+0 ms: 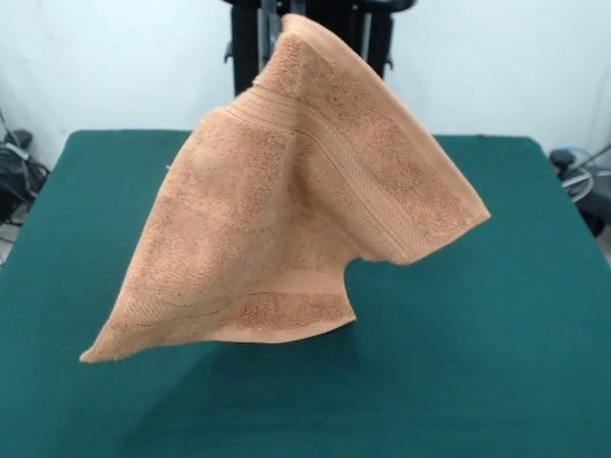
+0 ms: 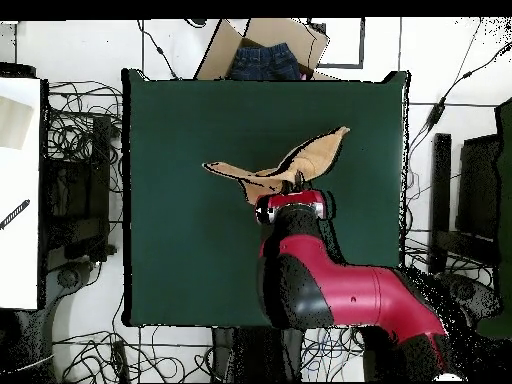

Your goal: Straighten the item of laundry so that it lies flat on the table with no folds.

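The item of laundry (image 1: 286,219), a tan-orange terry towel with woven border bands, hangs in the air over the middle of the green table (image 1: 496,363). It is held by its top corner and falls in a crumpled, folded cone. Its lowest corner points to the front left and casts a shadow on the table below. From overhead the towel (image 2: 275,172) spreads out just beyond the red arm's end. My gripper (image 2: 287,196) is shut on the towel's top corner, and the towel hides it in the front view.
A cardboard box (image 2: 222,50) holding blue jeans (image 2: 265,62) sits off the table's edge opposite the robot. Cables and black equipment (image 2: 75,190) ring the table. A white surface (image 2: 20,200) lies to the left in the overhead view.
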